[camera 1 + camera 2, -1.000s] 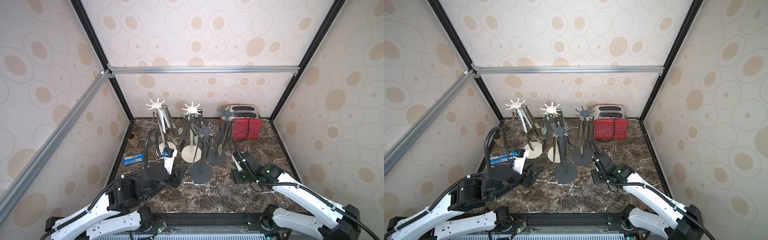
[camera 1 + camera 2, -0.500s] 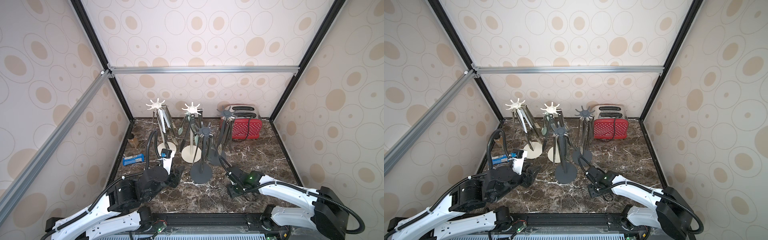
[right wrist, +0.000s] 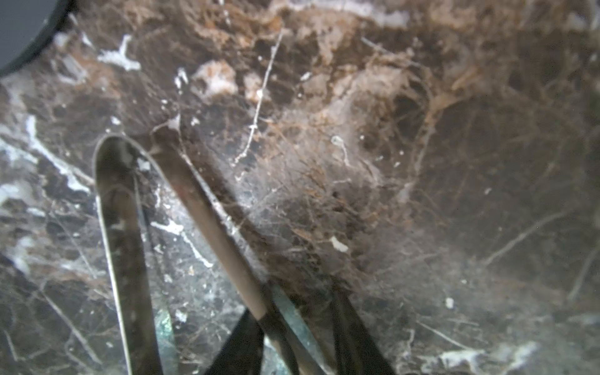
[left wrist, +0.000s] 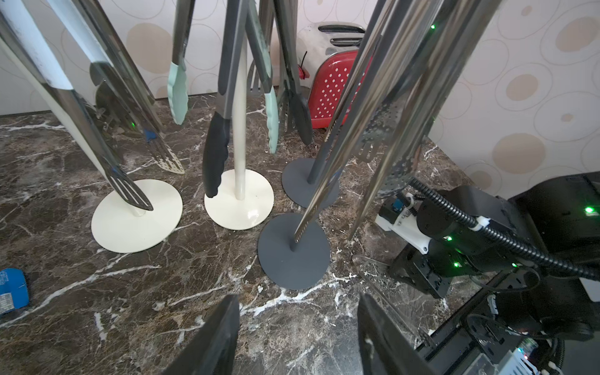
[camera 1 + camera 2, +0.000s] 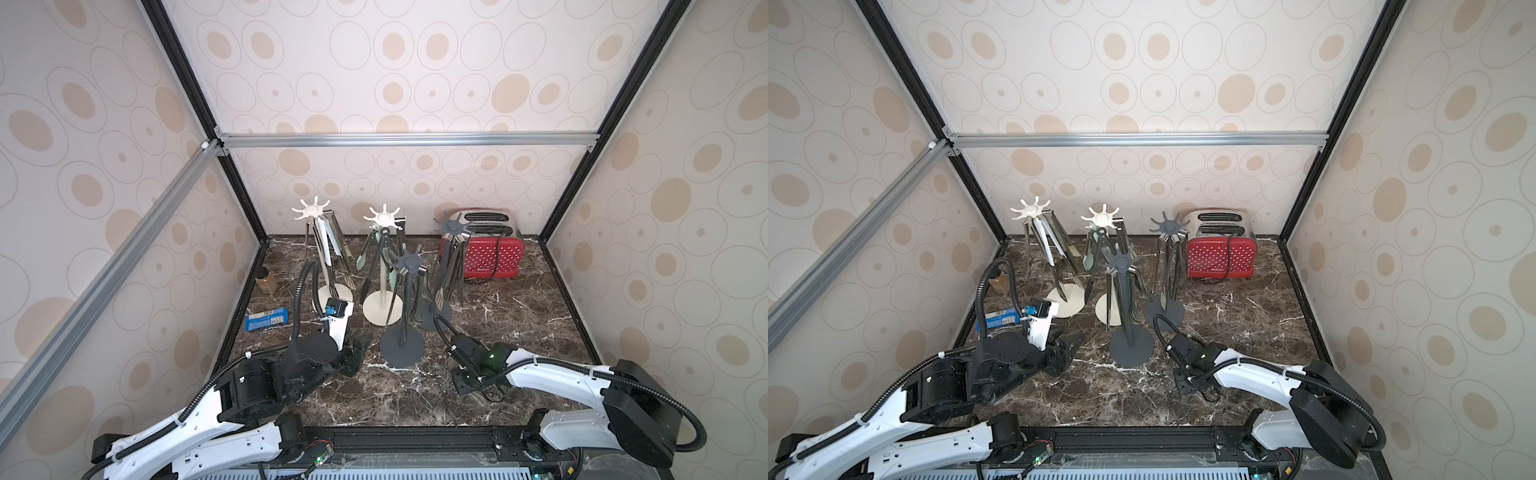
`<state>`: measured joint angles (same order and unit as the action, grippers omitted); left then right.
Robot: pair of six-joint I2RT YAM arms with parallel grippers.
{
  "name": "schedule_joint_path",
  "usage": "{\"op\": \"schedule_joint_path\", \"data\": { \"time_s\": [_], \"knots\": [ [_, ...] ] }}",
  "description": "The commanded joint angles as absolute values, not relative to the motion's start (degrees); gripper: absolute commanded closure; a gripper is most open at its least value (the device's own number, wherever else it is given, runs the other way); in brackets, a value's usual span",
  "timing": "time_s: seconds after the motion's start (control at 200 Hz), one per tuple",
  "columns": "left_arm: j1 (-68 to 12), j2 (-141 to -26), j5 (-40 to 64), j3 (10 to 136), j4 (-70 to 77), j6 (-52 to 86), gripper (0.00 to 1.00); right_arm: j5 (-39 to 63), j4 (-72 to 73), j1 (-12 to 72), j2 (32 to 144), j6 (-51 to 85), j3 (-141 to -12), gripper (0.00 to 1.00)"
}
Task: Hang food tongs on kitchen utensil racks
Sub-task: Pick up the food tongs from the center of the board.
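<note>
Four kitchen utensil racks stand at the back in both top views: two cream (image 5: pixel 309 212) (image 5: pixel 381 216) and two dark grey (image 5: pixel 409 262) (image 5: pixel 455 226). Steel, black-tipped and green-tipped food tongs (image 4: pixel 177 87) hang from them. One steel pair of tongs (image 3: pixel 201 207) lies flat on the marble. My right gripper (image 3: pixel 298 334) is down on it, its jaws narrowed around one arm, with a slim gap beside that arm. My left gripper (image 4: pixel 298 302) hovers open and empty over bare marble, just left of the near dark rack's base (image 4: pixel 292 259).
A red toaster (image 5: pixel 492 253) stands at the back right. A blue packet (image 5: pixel 266 319) and a small jar (image 5: pixel 266 280) lie by the left wall. The rack bases crowd the back middle, and patterned walls enclose three sides.
My right arm has swung from beside the far dark rack to the front, dropped onto the marble, and narrowed its jaws around the lying tongs. The left arm has barely moved.
</note>
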<state>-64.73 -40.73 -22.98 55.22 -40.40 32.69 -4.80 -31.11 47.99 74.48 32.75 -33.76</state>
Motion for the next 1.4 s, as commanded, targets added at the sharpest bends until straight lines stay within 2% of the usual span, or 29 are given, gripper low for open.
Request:
{"op": "schedule_joint_path", "data": {
  "time_s": [0.0,0.571,0.741,0.916,0.987,1.132,1.397],
  "knots": [
    [-65.0,-41.2,-21.4,55.0,-39.3,30.9,0.42,-5.0,-31.3,48.3,75.9,34.3,-31.9,0.71],
    [-65.0,-41.5,-18.7,53.0,-34.7,30.3,0.42,-11.4,-34.4,48.4,78.2,39.5,-32.4,0.83],
    [-65.0,-41.7,-18.5,52.5,-34.1,30.3,0.42,-12.6,-34.4,48.4,78.4,40.7,-32.5,0.89],
    [-64.9,-41.6,-18.3,52.1,-33.5,30.3,0.41,-12.6,-33.8,48.4,78.1,40.5,-33.0,1.00],
    [-64.9,-41.4,-18.4,51.6,-33.1,30.3,0.41,-12.6,-34.3,48.4,77.2,40.4,-33.5,1.00],
    [-64.9,-41.1,-18.5,50.9,-32.6,30.3,0.41,-14.2,-37.3,48.4,70.3,39.3,-34.9,1.00],
    [-64.9,-39.7,-18.5,48.9,-29.7,29.4,0.41,-13.9,-40.2,48.4,44.4,28.4,-38.9,1.00]
  ]
}}
